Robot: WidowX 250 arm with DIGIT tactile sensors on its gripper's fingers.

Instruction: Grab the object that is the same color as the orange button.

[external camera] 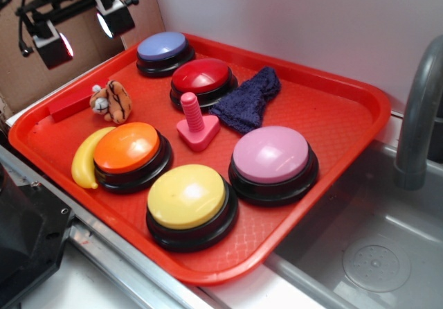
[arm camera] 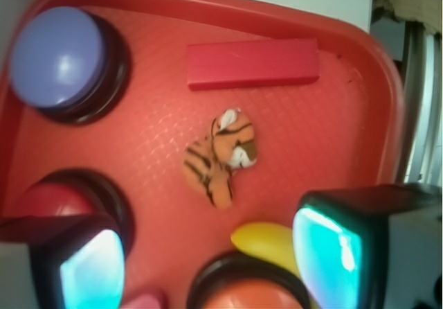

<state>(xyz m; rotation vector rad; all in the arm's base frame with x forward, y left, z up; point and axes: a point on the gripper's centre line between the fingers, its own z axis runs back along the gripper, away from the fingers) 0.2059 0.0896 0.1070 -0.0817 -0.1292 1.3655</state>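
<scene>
Red tray beside a grey sink; gripper raised at the tray's ten o'clock, jaws wide apart, holding nothing; plush tiger lying below, at eleven o'clock from the orange button. Best descended straight, centred on the tiger, clear of the banana. Red block, half hidden outside, shown whole by the wrist view; tiger framed between both fingertips.

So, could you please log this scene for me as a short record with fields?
target: plush tiger, orange striped, lying free on the tray
colour match: orange button
gripper: gripper open, above the tray's far-left corner, holding nothing
tiger's neighbours: red block beyond it, banana nearer the orange button
other buttons: blue, red, yellow, pink
also on tray: pink peg, dark blue cloth
</scene>
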